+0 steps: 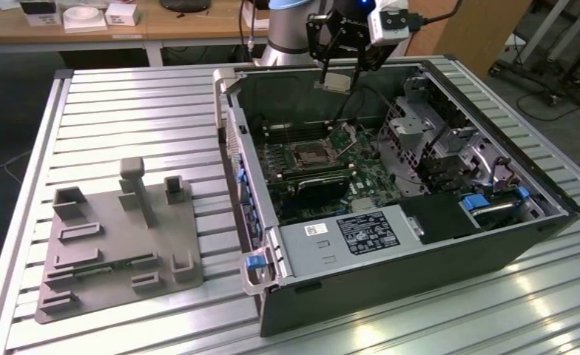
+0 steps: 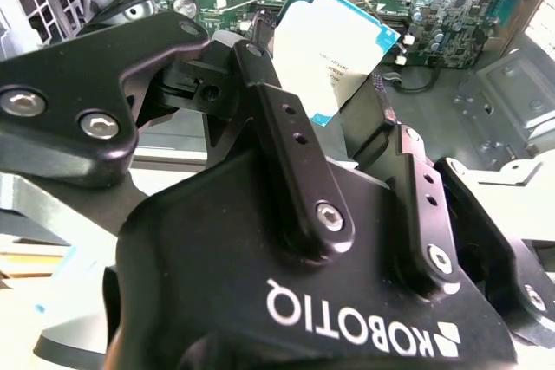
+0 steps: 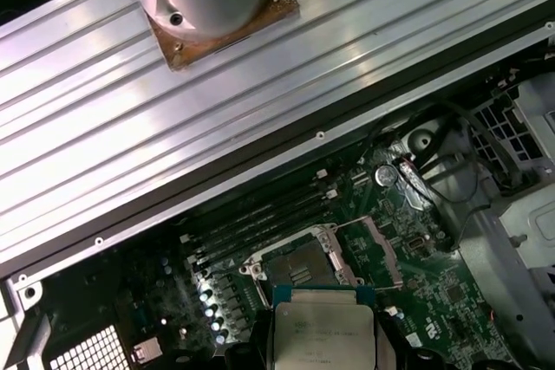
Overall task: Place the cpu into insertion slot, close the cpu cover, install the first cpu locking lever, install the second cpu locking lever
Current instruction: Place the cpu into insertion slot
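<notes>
Your gripper (image 1: pixel 342 72) is pinching the cpu (image 1: pixel 334 83) between its fingers (image 2: pixel 290 132), holding it in the air over the open computer case (image 1: pixel 389 274) on the bench (image 1: pixel 122 103), well above the insertion slot (image 1: pixel 305 157), whose cpu cover (image 3: pixel 381 253) stands swung open.

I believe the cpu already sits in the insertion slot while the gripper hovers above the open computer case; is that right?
Not quite: the cpu is held in the gripper above the open computer case, as the second wrist view shows. The insertion slot lies empty in the first wrist view.
</notes>
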Action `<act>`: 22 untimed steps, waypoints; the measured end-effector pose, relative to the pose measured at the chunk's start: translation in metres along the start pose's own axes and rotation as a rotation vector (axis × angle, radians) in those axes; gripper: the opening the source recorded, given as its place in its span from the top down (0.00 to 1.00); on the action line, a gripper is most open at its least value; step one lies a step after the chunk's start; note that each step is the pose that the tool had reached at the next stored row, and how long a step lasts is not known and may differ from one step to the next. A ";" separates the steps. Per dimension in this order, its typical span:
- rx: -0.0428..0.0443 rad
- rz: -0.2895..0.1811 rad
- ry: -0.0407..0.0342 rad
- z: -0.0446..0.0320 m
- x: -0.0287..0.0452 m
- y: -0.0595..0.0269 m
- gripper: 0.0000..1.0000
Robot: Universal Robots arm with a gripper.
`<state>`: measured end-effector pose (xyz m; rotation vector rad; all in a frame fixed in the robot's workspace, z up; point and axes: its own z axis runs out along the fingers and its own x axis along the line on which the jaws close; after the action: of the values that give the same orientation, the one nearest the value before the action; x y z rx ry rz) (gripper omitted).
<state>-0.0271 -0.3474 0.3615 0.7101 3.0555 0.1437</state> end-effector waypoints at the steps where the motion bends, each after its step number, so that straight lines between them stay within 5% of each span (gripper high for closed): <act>1: 0.0000 0.002 -0.0002 0.0000 0.0000 0.0000 0.46; 22: -0.0013 0.071 -0.0064 0.0003 0.0000 0.0000 0.46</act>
<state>-0.0271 -0.3474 0.3612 0.8173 3.0252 0.1433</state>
